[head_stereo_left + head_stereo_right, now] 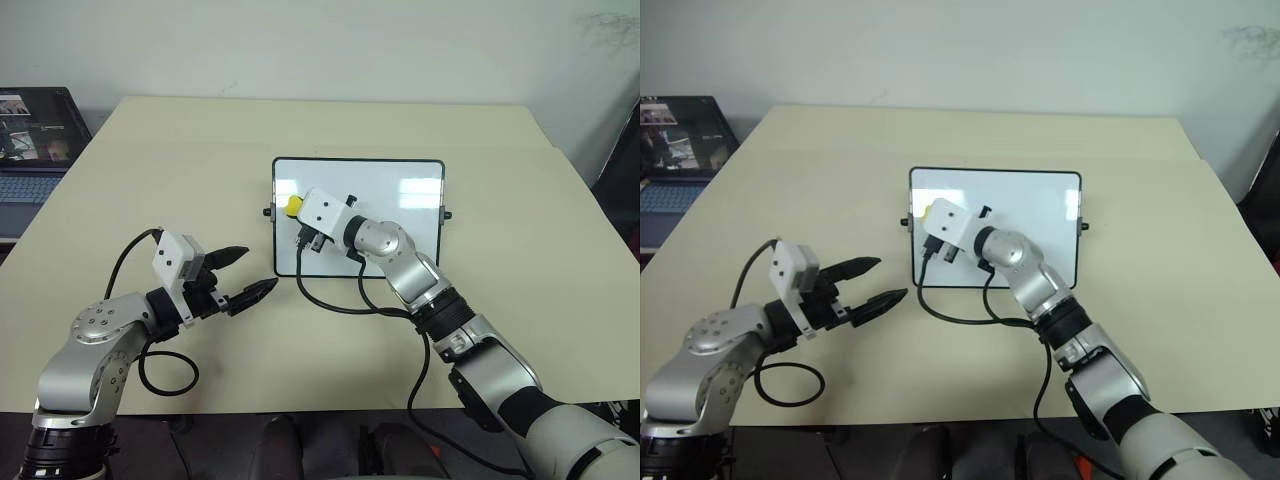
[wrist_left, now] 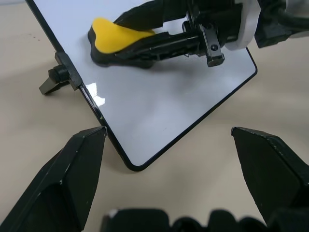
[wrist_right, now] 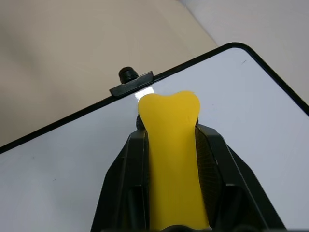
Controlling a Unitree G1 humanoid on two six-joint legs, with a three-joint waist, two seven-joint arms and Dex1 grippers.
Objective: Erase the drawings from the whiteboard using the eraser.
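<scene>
Two end effectors are working over the tabletop (image 1: 520,150): the right end effector (image 1: 298,212) is clamping the yellow eraser (image 1: 293,206) lengthwise against the whiteboard's (image 1: 400,200) left edge, while the left end effector (image 1: 243,275) is hanging wide open, empty, nearby.

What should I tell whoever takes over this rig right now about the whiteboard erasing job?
Right gripper: shut on the eraser, held at the whiteboard near its left edge, close to the side knob.
Left gripper: open, holding nothing, hovering over the table to the left of the board's lower corner.
Whiteboard: propped up mid-table.
Done: eraser picked up and brought to the board; the visible surface looks almost clean, with only faint specks.
Left: check the area hidden behind the right arm for remaining drawings, wipe any found, then set the eraser down.
</scene>
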